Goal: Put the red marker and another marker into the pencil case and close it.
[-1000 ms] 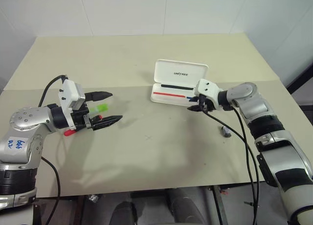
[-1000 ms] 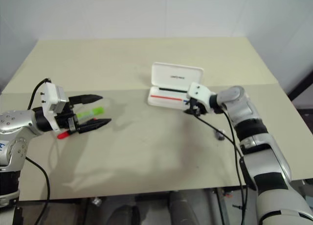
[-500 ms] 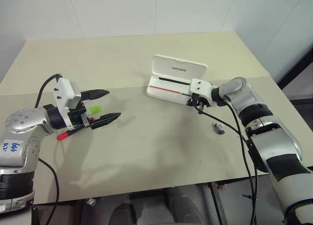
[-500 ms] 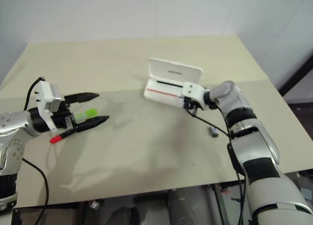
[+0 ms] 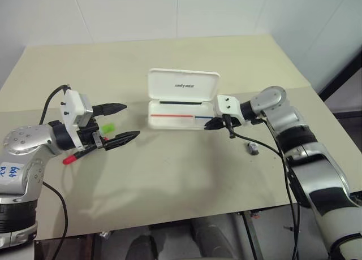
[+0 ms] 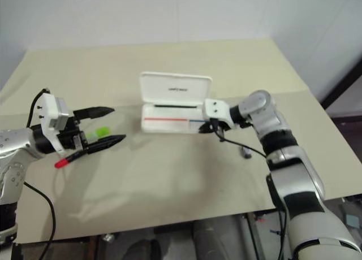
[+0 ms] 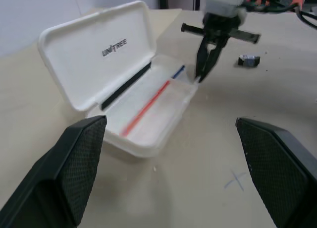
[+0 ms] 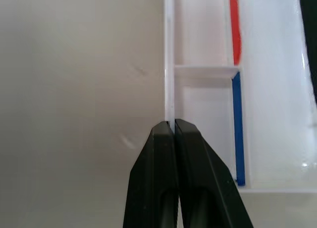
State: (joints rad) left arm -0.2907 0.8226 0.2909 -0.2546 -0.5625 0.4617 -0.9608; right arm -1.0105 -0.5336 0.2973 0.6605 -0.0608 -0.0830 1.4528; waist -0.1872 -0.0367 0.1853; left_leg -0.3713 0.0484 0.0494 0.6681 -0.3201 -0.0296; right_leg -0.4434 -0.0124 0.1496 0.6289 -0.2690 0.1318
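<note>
Open pencil case (image 5: 182, 104) sat mid-frame on the table (image 5: 186, 175).
Right gripper (image 5: 213, 124) pinched its front wall; left gripper (image 5: 120, 123) gaped wide, empty.

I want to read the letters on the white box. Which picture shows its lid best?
The left wrist view: the open white hinged plastic pencil case looms large, lid lettering readable. Both eye views show it small, mid-table. The right wrist view shows its front wall pinched by the right gripper.

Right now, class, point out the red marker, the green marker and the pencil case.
red marker (image 5: 70, 157), left eye view, on its red tip.
green marker (image 5: 107, 126), left eye view, on its body.
pencil case (image 5: 182, 86), left eye view, on its raised lid.
</note>
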